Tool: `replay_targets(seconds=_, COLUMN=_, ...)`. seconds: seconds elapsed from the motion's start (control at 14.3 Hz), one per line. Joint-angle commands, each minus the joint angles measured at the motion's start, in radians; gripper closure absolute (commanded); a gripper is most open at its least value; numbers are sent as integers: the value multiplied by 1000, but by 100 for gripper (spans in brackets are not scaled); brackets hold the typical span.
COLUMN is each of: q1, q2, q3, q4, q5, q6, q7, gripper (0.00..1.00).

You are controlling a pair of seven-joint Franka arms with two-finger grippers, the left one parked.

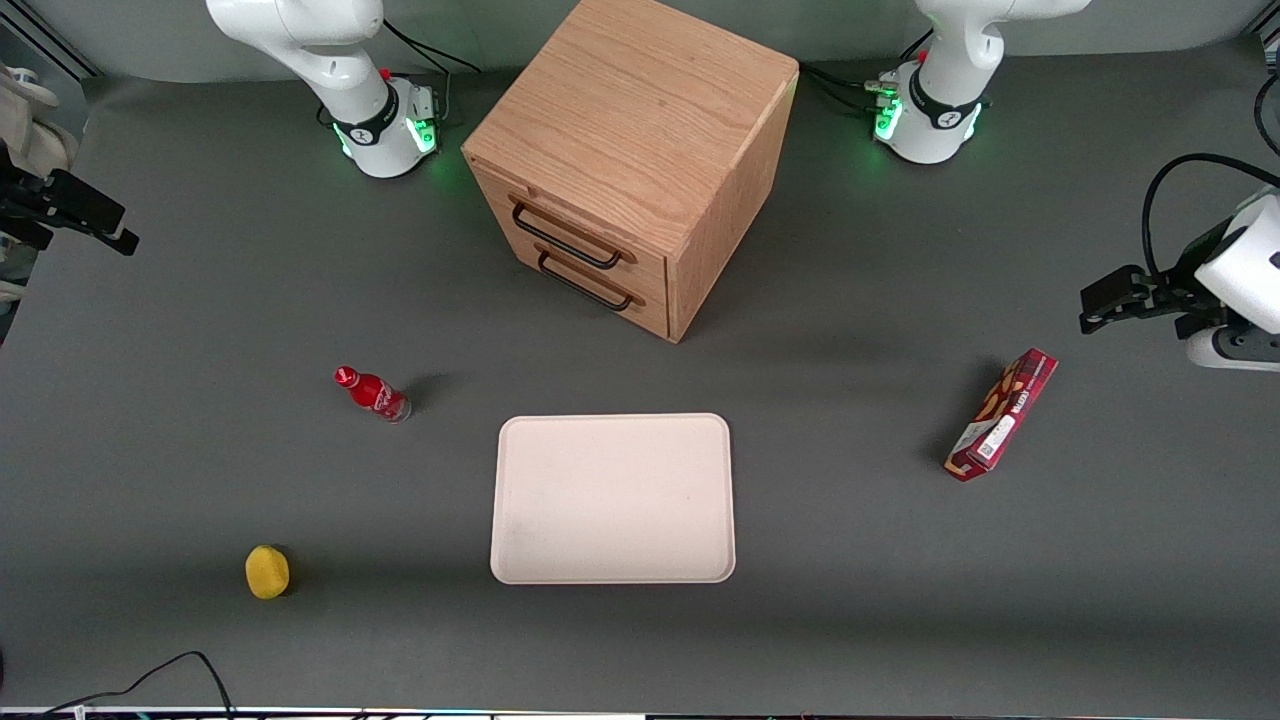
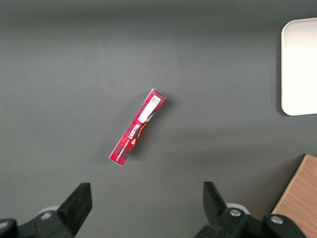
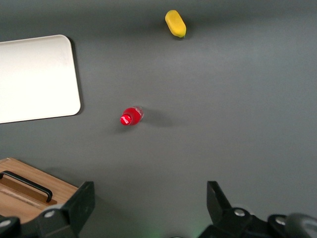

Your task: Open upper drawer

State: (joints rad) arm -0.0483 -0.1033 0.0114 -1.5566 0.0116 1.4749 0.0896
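The oak cabinet [image 1: 640, 120] stands at the middle of the table, farther from the front camera than the tray. Its upper drawer [image 1: 600, 238] is shut, with a long black bar handle [image 1: 563, 238]. The lower twin drawer [image 1: 640, 293] is shut too. My right gripper [image 1: 118, 232] hangs open and empty at the working arm's end of the table, well apart from the cabinet. In the right wrist view the gripper [image 3: 149, 193] is open above bare table. A corner of the cabinet [image 3: 59, 191] with one black handle [image 3: 27, 184] shows there; I cannot tell which drawer's.
A cream tray [image 1: 612, 498] lies in front of the cabinet. A red bottle [image 1: 372, 394] stands between the tray and my gripper. A yellow object [image 1: 267, 572] lies nearer the front camera. A red box [image 1: 1002, 414] lies toward the parked arm's end.
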Motion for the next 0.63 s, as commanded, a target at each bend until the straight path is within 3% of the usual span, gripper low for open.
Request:
replay_targets(seconds=0.0, q1=7, q2=-1, q3=-1, q4=20, q5=-5, q6=-50, q7=25, gripper=0)
replay_targets(seconds=0.42, q1=7, q2=13, q3=1, q4=66, q5=11, q6=-73, q7=6, gripper=0)
replay_targets(seconds=0.56, q1=10, q2=10, q3=4, q4=69, q5=10, q6=-77, q7=-74, gripper=0)
